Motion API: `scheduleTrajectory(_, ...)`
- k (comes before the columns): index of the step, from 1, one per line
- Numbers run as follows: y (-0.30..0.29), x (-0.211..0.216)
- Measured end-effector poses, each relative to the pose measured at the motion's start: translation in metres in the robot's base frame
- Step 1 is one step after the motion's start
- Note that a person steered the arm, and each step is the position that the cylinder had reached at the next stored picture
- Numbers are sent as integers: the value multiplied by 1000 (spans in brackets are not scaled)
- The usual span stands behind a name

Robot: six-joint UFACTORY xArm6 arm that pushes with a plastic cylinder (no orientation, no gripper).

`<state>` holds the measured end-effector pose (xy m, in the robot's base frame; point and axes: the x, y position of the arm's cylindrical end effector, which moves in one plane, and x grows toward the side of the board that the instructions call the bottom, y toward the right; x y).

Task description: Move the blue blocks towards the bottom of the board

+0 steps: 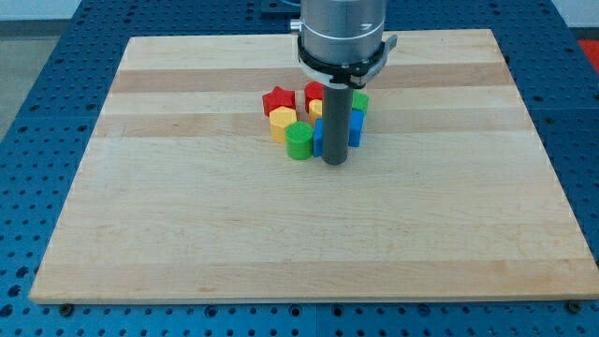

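Note:
A cluster of blocks sits at the upper middle of the wooden board (187,234). Two blue blocks show partly behind the rod: one (318,136) at its left and one (357,126) at its right. My tip (335,162) rests on the board just below them, in front of the cluster. A red star block (277,99), a yellow block (282,122), a green cylinder (299,140), a red block (314,93) with a yellow block (316,108) under it, and a green block (360,99) lie around. The rod hides the cluster's middle.
The board's edges border a blue perforated table (56,84) on all sides. The arm's grey body (342,33) hangs over the board's top middle.

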<state>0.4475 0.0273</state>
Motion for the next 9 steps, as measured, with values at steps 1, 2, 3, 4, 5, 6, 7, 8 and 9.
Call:
scheduleTrajectory(1,-1,0)
scheduleTrajectory(2,-19,13)
scheduleTrajectory(3,-37,17)
scheduleTrajectory(4,-1,18)
scheduleTrajectory(5,60,15)
scheduleTrajectory(6,103,-9)
scheduleTrajectory(7,114,-45)
scheduleTrajectory(8,102,-61)
scheduleTrajectory(9,75,-62)
